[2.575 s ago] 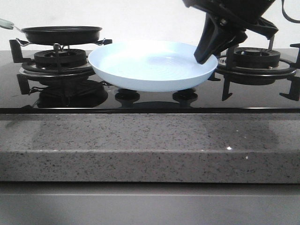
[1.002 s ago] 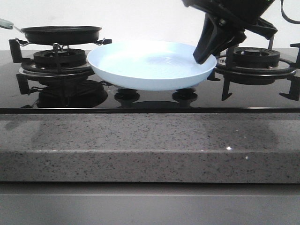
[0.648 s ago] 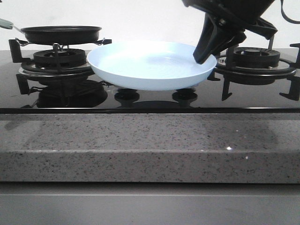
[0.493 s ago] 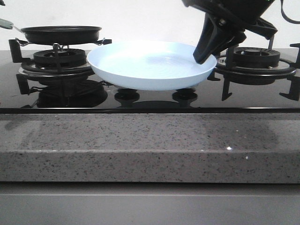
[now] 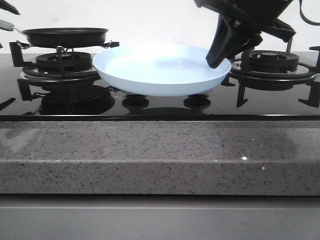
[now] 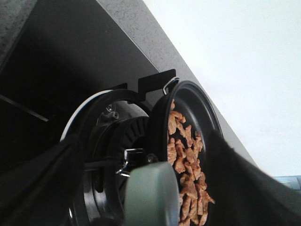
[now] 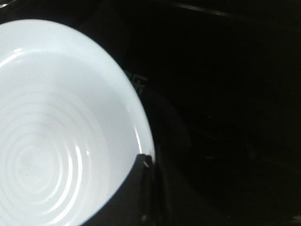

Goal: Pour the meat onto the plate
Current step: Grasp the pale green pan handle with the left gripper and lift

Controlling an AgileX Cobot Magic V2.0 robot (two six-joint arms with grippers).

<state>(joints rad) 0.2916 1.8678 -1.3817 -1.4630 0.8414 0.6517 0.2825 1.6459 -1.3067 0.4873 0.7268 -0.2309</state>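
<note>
The pale-blue plate (image 5: 160, 70) sits tilted toward the front over the middle of the hob, its inside bare (image 7: 56, 127). My right gripper (image 5: 218, 56) is shut on the plate's right rim, one dark finger (image 7: 136, 193) lying over the inner edge. The meat (image 6: 186, 165), thin orange-brown pieces, lies in the black frying pan (image 5: 65, 36) on the left burner. The pan's pale handle (image 6: 150, 197) points toward my left gripper (image 6: 146, 155), which is open, its fingers (image 6: 37, 183) standing wide on either side without touching the handle. In the front view only a tip of the left gripper (image 5: 7, 7) shows, top left.
A black burner grate (image 5: 270, 67) stands behind the right gripper, and another (image 5: 60, 65) carries the pan. Two stove knobs (image 5: 136, 101) sit under the plate. A speckled grey counter edge (image 5: 160, 155) runs along the front, and a white wall stands behind the hob.
The left gripper's tip has come into the front view at the top left, near the pan's handle. The plate shifted slightly left early on and has since held still.
</note>
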